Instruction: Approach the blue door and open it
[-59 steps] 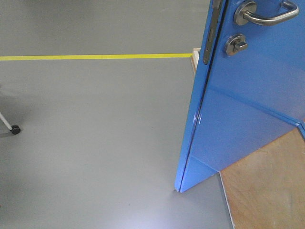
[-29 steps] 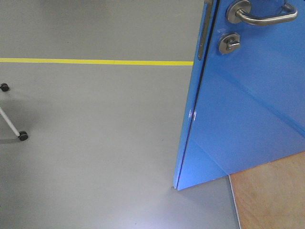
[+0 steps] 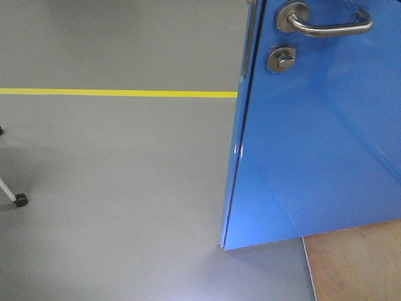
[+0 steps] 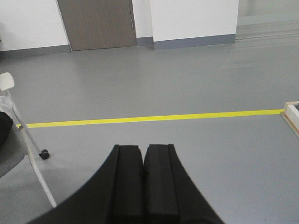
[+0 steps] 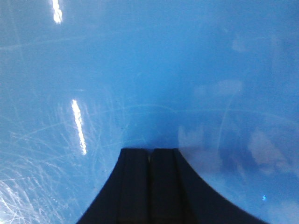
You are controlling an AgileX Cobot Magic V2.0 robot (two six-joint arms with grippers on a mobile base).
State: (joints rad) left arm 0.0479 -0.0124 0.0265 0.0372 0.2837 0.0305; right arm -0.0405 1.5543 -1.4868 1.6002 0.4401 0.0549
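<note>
The blue door (image 3: 313, 157) fills the right half of the front view, standing ajar with its free edge toward me. Its silver lever handle (image 3: 326, 25), round lock (image 3: 282, 58) and edge latch plate (image 3: 249, 37) are at the top. No gripper appears in the front view. My right gripper (image 5: 149, 150) is shut with nothing in it, its tips close against the glossy blue door panel (image 5: 140, 70), which fills that whole view. My left gripper (image 4: 143, 146) is shut and empty, pointing over bare grey floor, away from the door.
A yellow floor line (image 3: 119, 93) crosses the grey floor. A castor wheel on a white leg (image 3: 20, 200) sits at the far left; the left wrist view shows a white chair frame (image 4: 28, 140) there. A plywood base (image 3: 357, 263) lies under the door. A brown door (image 4: 98, 23) stands in the far wall.
The door has shifted left and lower in the front view over the last second. Less plywood shows. The yellow line sits lower, and the castor has slid down.
</note>
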